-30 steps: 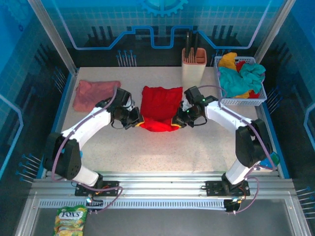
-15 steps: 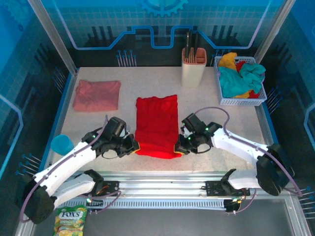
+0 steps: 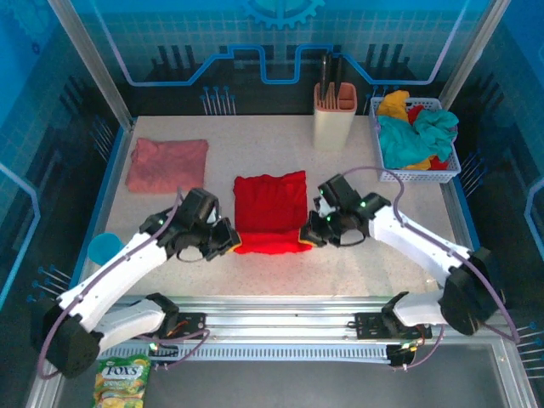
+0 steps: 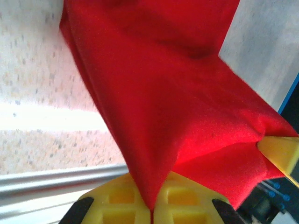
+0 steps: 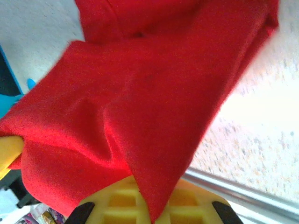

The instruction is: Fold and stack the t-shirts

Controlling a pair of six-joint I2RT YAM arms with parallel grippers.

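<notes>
Red t-shirt (image 3: 270, 204) seemingly pinched between end effectors (image 3: 231, 242) (image 3: 308, 236).

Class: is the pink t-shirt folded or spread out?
Folded: the pink t-shirt lies as a compact rectangle, with no sleeves or collar sticking out.

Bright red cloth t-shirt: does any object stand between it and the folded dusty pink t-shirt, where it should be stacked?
Nothing visible does: the speckled table is bare between the bright red cloth t-shirt and the dusty pink t-shirt. The left gripper and right gripper hold its near corners.
</notes>
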